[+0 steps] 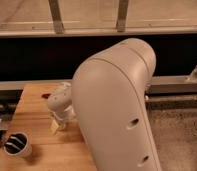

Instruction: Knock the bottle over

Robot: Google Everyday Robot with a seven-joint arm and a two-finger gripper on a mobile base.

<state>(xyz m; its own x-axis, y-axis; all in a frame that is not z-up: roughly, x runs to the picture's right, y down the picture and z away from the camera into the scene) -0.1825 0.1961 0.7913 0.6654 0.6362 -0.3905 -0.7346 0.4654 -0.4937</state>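
My large white arm fills the middle of the camera view and reaches down to the left over the wooden table. The gripper hangs at the end of the wrist, low over the middle of the table, with a pale yellowish part showing at its tip. The bottle does not show; the spot where it stood is covered by the wrist and gripper.
A white cup with dark contents stands near the table's front left corner. A small red object peeks out at the back of the table beside the wrist. A dark wall and a metal rail run behind the table.
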